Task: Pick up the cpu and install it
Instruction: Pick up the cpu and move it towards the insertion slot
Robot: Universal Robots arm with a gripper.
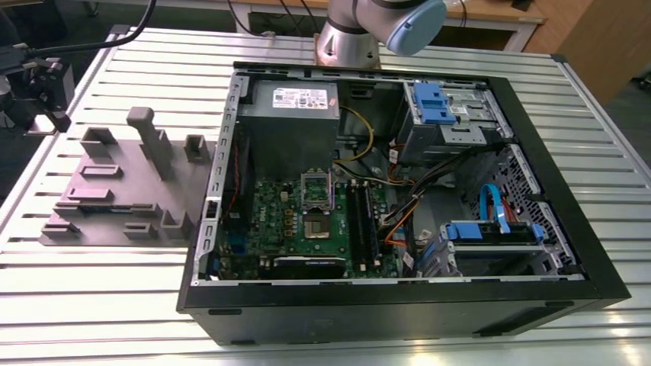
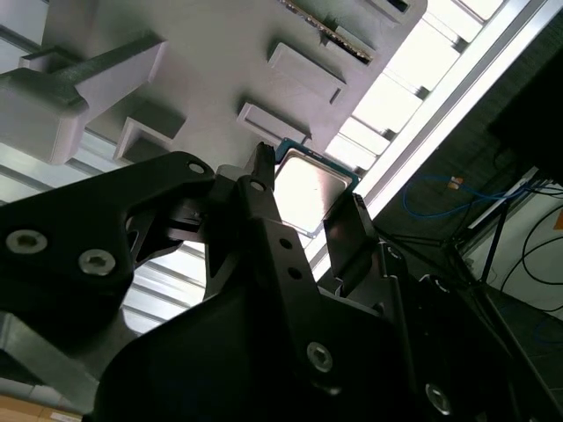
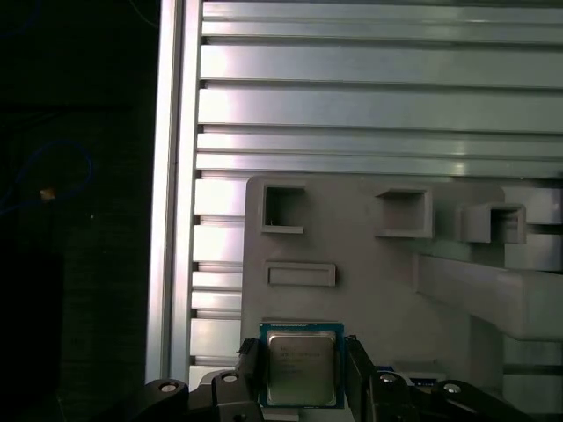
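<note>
Apparently gripped: fingers [image 2: 261, 189] clenched on opposite edges of the cpu [image 3: 301, 367], holding it level above the tray [image 3: 369, 272] on the table [image 3: 352, 88].

One cpu [image 3: 301, 367] is in sight, and one tool [image 3: 302, 345] with two fingers [image 3: 251, 365]. There is one grey tray [image 1: 112, 179]; the first wrist view gives three square open pockets [image 3: 283, 209] in a row on it. One slatted worktop [image 1: 102, 305] carries one open computer case [image 1: 407, 305], which holds one motherboard [image 1: 274, 206], one socket frame [image 1: 317, 191], one power supply [image 1: 290, 107] and two blue drive brackets [image 1: 431, 103]. One robot arm [image 1: 361, 30] stands at the far edge
</note>
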